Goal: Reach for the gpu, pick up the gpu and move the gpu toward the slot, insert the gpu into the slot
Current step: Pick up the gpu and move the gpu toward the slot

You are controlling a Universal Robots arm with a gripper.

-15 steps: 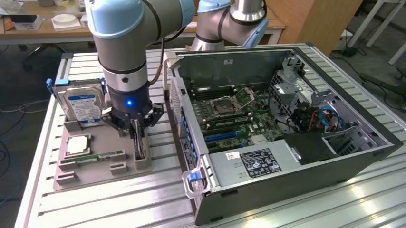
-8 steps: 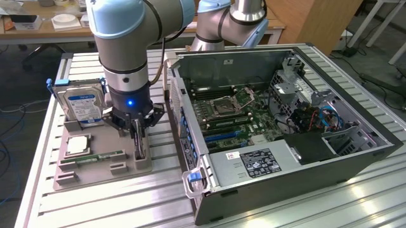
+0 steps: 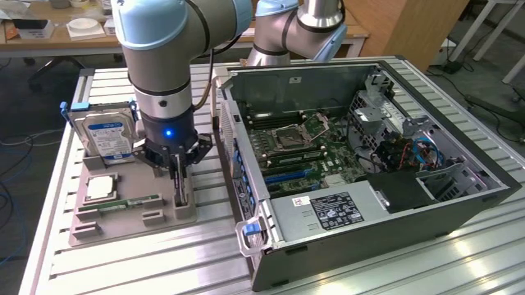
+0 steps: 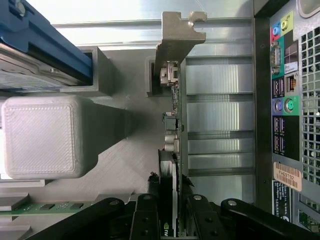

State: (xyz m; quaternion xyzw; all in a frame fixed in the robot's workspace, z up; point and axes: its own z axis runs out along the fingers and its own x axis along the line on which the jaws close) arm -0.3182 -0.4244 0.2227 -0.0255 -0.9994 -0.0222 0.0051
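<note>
Standing edgewise, gpu (image 4: 172, 130) alongside case (image 3: 410, 230)

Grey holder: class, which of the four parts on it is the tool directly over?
The gpu, the dark card standing on edge under the tool. The hard drive, processor and memory stick sit apart from it.

Exterior view: raised, mid-range, angled down over the table (image 3: 147, 264); open computer case (image 3: 369, 246) at the exterior view's right, grey holder (image 3: 123, 224) at its left. Wrist view: close in, sighting along the gripper (image 4: 169, 186) onto the gpu (image 4: 172, 125) edge. Shared: holder, gpu, hard drive (image 3: 107, 132), the case's port side.
</note>
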